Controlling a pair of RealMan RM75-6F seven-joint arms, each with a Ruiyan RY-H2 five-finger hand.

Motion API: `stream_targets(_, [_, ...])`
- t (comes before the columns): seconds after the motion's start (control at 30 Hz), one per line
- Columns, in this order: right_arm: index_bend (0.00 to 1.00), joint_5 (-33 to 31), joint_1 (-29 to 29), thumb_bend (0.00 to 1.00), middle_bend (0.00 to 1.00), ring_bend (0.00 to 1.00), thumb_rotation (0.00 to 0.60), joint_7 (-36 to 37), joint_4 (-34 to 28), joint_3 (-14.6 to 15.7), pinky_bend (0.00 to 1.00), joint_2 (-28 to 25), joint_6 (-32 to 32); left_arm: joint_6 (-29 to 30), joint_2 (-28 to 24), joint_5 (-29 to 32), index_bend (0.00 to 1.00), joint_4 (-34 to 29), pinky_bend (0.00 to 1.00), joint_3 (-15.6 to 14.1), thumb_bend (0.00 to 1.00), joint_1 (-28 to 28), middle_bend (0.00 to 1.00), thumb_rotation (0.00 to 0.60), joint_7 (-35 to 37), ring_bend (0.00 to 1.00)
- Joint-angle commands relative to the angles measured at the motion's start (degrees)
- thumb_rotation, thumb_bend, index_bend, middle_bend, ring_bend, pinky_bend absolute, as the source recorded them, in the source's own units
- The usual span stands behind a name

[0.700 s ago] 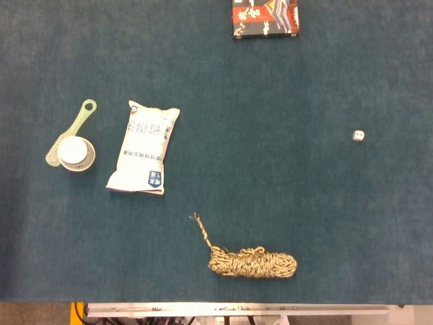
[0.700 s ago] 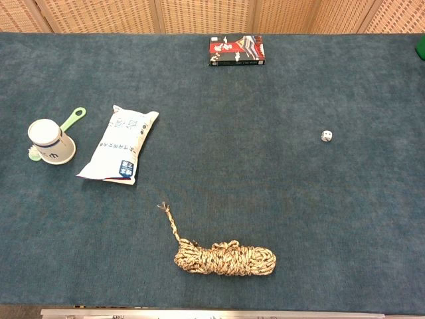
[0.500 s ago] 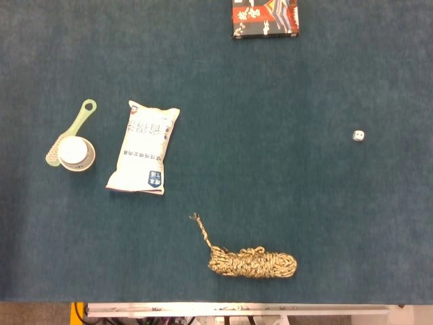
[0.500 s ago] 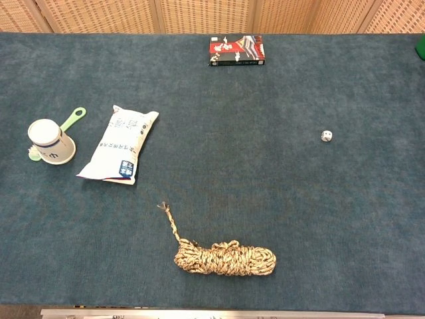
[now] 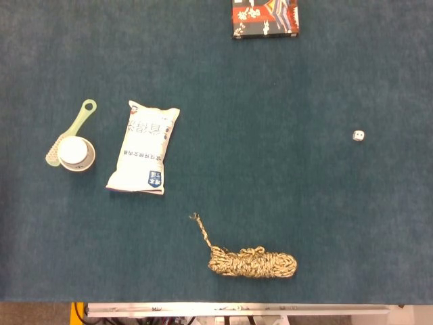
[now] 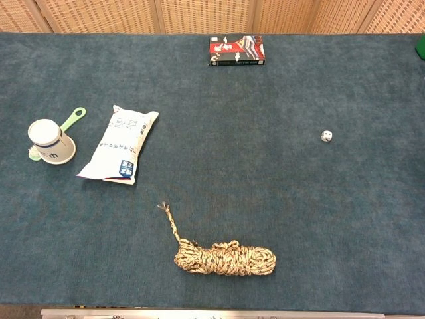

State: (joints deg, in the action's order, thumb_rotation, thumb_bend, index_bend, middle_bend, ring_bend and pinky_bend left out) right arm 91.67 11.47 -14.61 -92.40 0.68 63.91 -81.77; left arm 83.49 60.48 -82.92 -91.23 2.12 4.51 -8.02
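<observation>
Neither hand shows up in the head view or the chest view, so there's no telling whether they're open, closed or holding anything. What's visible is just stuff lying on the dark teal table cloth [image 5: 284, 176].

Over on the left, a white paper cup [image 5: 76, 154] sits tipped on top of a pale green brush [image 5: 80, 122] — the brush handle sticks out toward the far side. Just beside them lies a white snack bag [image 5: 143, 147] with blue print, flat and a bit angled. Near the front edge there's a bundled tan rope [image 5: 252, 263], one loose end trailing off to the left and away. A small white die [image 5: 358, 135] sits alone well off to the right. At the far edge — partly cut off in the head view — lies a red and black box [image 6: 236, 50].
</observation>
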Motion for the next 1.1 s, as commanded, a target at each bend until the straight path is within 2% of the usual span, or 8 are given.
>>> stream_targets(0.03, [0.35,-1.2,3.1,0.89,0.62,0.66,0.6,-5.9,-4.3,-0.7,0.76,-2.4,5.8,0.4,-0.1,-0.7,0.42,1.0,0.39,-0.3,0.14,-0.2,0.3,0.6,0.6,0.26])
stream_targets(0.17, [0.39,-4.0,5.9,1.0,0.77,0.8,0.6,-11.5,-7.7,-1.4,0.88,-3.8,11.9,0.9,-0.3,-1.3,0.42,1.8,0.39,-0.7,0.14,-0.5,0.3,0.6,0.6,0.26])
stream_targets(0.37, [0.41,-11.8,10.4,1.0,0.91,0.93,0.6,-19.8,-12.0,-2.7,0.98,-4.9,21.0,1.3,-0.4,-1.5,0.42,2.7,0.39,-1.1,0.14,-1.0,0.3,0.6,0.7,0.26])
stream_targets(0.47, [0.41,-16.6,12.5,1.0,0.95,0.97,0.6,-23.0,-13.0,-3.3,1.0,-4.7,24.6,1.4,-0.5,-1.4,0.42,3.2,0.39,-1.2,0.14,-1.3,0.3,0.6,1.1,0.26])
stream_targets(0.7, [0.42,-28.0,17.1,1.0,0.98,1.0,0.6,-30.4,-11.9,-3.9,1.0,-2.4,29.3,1.4,-0.2,-0.9,0.42,4.8,0.39,-1.3,0.14,-1.9,0.3,0.6,2.6,0.26])
stream_targets(1.1, [0.42,-38.5,22.7,1.0,0.98,1.0,0.6,-36.0,-9.0,-1.9,1.0,2.2,31.3,1.8,0.2,-1.2,0.42,6.6,0.39,-1.5,0.14,-2.5,0.3,0.6,4.1,0.26])
